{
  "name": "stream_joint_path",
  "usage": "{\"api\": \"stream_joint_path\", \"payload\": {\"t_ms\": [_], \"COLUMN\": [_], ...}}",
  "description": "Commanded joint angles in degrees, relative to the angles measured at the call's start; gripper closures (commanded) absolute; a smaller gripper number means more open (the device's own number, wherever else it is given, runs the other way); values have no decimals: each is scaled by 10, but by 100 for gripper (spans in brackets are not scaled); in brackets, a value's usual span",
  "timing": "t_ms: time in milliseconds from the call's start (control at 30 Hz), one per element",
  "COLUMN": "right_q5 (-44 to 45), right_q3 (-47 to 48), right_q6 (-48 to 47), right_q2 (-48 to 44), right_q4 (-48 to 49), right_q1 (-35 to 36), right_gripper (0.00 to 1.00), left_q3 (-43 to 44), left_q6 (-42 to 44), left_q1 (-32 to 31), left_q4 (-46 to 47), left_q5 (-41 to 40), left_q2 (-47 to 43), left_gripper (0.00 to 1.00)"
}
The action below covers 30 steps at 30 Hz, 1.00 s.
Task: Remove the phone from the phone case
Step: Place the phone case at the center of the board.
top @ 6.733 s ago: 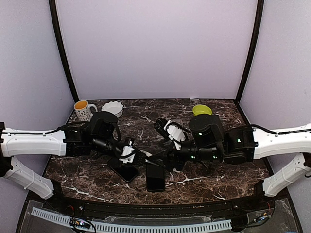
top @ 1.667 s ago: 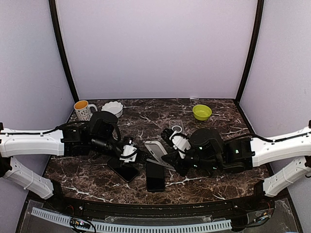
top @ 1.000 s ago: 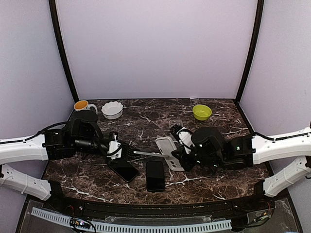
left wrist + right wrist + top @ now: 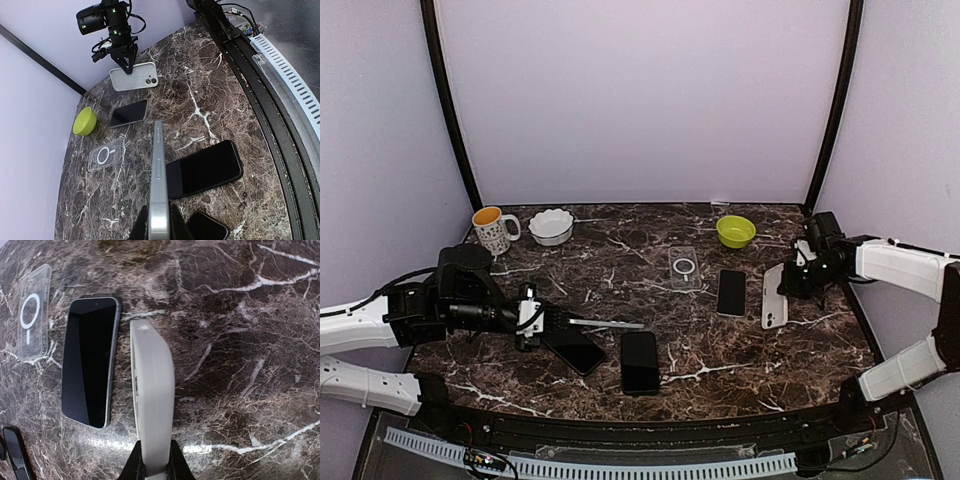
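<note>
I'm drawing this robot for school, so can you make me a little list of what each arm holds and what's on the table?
left arm: jaws shut on the silver phone, held edge-up, no case on it
right arm: jaws shut on the white case
phone and case: far apart, on opposite sides of the table
lying flat: clear case, right black phone, middle black phone, left black phone
back of table: mug, white bowl, green bowl
</note>
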Motion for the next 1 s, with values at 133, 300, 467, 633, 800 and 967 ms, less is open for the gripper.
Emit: {"api": "stream_joint_path", "payload": {"t_ms": [133, 300, 467, 633, 800, 967], "right_q5": [-217, -237, -218, -220, -186, -134], "right_q3": [33, 51, 61, 45, 45, 64], "right_q6": [0, -8, -13, -3, -5, -14], "right_q2": [94, 137, 165, 184, 169, 128], "right_q4": [49, 58, 55, 78, 72, 43], "right_q1": [-93, -106, -115, -116, -117, -117], "right_gripper": [100, 100, 100, 91, 61, 35], "left_q3": [0, 6, 9, 12, 20, 29], "left_q6": [-33, -47, -58, -62, -71, -85], "left_q1": [2, 2, 3, 2, 2, 3], "left_q4": [18, 17, 23, 31, 40, 48], "left_q5": [5, 9, 17, 23, 27, 32], "left_q2": [-10, -8, -2, 8, 22, 38], "left_gripper": [100, 100, 100, 100, 100, 100]}}
